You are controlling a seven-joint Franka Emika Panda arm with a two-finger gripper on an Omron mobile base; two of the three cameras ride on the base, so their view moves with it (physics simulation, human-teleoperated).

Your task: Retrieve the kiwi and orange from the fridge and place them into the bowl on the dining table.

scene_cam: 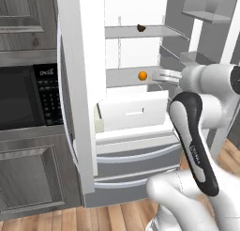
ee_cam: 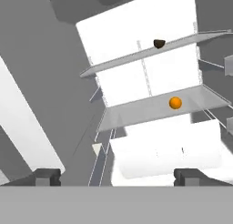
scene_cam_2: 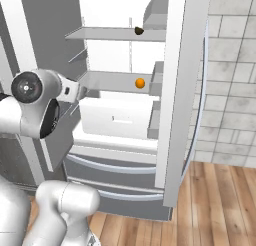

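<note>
Resting on fridge shelf: orange.

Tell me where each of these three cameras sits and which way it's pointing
Left base view: behind the arm's left, facing the open fridge; arm rises lower right, claw near the orange.
Right base view: behind its right, same fridge; arm lower left.
Hand view: on the hand, tilted, looking along the open claw at the shelves.
Shared: all show the orange on the lower shelf and the kiwi on the one above.

A wood floor is seen below. Grey cabinets and a black microwave are set left; a tiled wall is seen right.
</note>
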